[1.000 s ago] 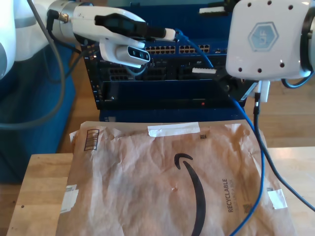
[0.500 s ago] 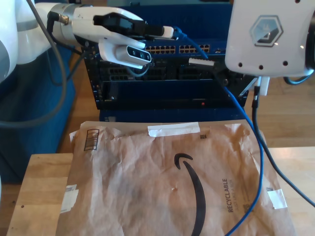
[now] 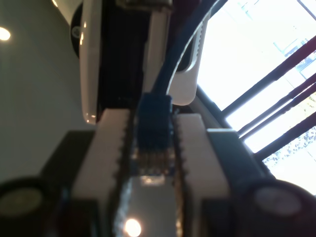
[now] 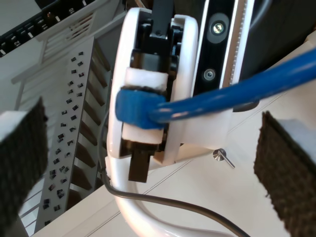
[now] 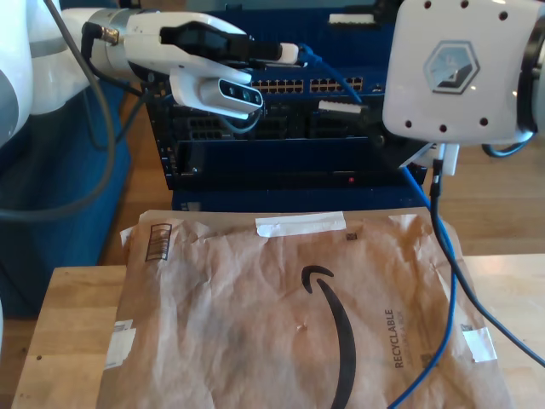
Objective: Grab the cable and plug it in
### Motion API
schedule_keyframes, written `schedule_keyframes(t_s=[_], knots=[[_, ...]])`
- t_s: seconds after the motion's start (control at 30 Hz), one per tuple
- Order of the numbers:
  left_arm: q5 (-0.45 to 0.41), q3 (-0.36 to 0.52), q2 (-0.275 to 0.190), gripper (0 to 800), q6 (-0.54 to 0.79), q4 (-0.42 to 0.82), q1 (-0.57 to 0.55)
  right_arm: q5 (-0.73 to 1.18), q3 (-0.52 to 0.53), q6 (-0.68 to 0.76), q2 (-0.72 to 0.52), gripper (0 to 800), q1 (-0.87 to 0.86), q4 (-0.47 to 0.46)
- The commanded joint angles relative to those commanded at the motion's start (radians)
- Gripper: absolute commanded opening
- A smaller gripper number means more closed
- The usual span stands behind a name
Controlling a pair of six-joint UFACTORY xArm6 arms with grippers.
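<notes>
My first gripper [image 3: 154, 123] has its pincer pressed together on the plug [image 3: 154, 136] at one end of the cable [image 3: 170, 59] — the ridged white fingers [image 3: 111, 143] clamp the plug's two sides, and the cord runs straight out past the tips. In the exterior view this arm reaches in from the left, up in front of the network switch [image 5: 255, 162] and its rows of ports [image 5: 306, 85]. From there the blue cord droops down to the exterior view's right, behind the other arm, then hangs over the paper envelope [image 5: 255, 315] on the counter [image 5: 68, 315].

My second gripper [image 4: 155, 165] has its pincer spread wide, the dark pads [image 4: 289, 168] well apart on either side of the cord and touching nothing.

I judge the cable light and floppy: it will sag and swing, and offers no stiffness for pushing. The plug is the only rigid part, small, probably smooth plastic, with a thin latch tab that could snap or be pressed in by mistake. So the hold belongs on the plug's flat sides, as now — a second hold, if wanted, just behind the plug to steady the cord
</notes>
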Motion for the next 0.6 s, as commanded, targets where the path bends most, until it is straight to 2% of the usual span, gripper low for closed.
schedule_keyframes(t_s=[0.1,0.33,0.6], knots=[[0.0,0.0,0.002,22,-0.002,0.0,0.0,0.0,0.002,0.0,0.0,449,0.0,0.021],[0.0,0.0,0.002,26,0.0,0.0,0.0,0.0,0.0,0.0,0.009,438,0.003,0.031],[0.0,-0.002,0.002,30,0.0,0.0,0.0,0.0,-0.002,0.0,0.02,346,0.003,0.06]])
